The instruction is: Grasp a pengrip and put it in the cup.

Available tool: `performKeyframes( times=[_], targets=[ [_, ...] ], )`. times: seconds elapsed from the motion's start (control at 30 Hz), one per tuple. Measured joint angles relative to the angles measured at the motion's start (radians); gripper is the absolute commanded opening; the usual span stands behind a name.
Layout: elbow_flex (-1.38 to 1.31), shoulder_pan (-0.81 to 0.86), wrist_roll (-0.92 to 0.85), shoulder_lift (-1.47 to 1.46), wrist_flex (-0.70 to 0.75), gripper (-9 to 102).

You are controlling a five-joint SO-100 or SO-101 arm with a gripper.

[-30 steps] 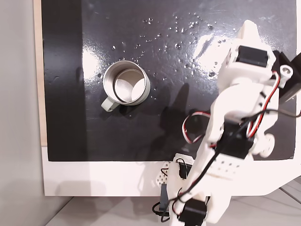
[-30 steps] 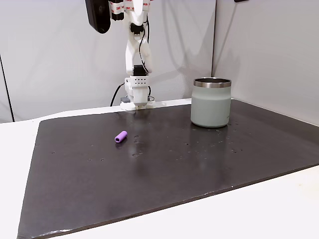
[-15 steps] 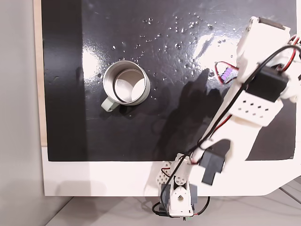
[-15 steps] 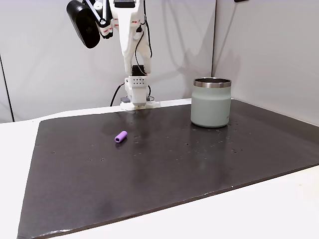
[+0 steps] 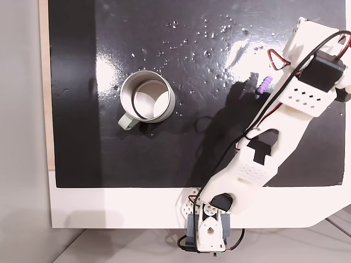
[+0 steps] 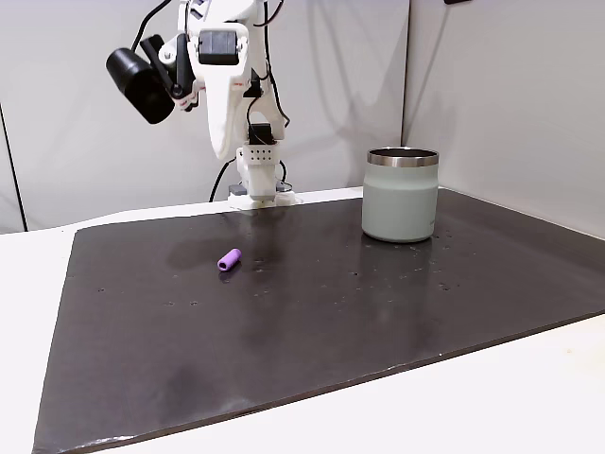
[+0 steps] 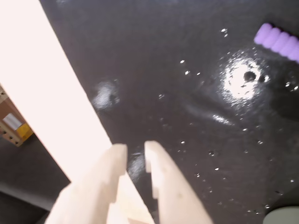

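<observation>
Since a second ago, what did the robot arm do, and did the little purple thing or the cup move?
The arm swung out and lowered over the black mat, bringing its gripper nearer the pengrip, which it hasn't touched. Nothing was picked up or let go. The pengrip lies where it was, and the cup stands in its place, unmoved.

The purple ribbed pengrip [image 6: 229,259] lies flat on the dark mat, well apart from the upright grey-green cup [image 6: 401,194].
</observation>
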Motion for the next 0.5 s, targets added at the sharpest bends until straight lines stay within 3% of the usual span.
performKeyframes(
  times=[0.5],
  targets=[
    [0.000, 0.044, -0.129, -0.212, 0.020, 0]
  ],
)
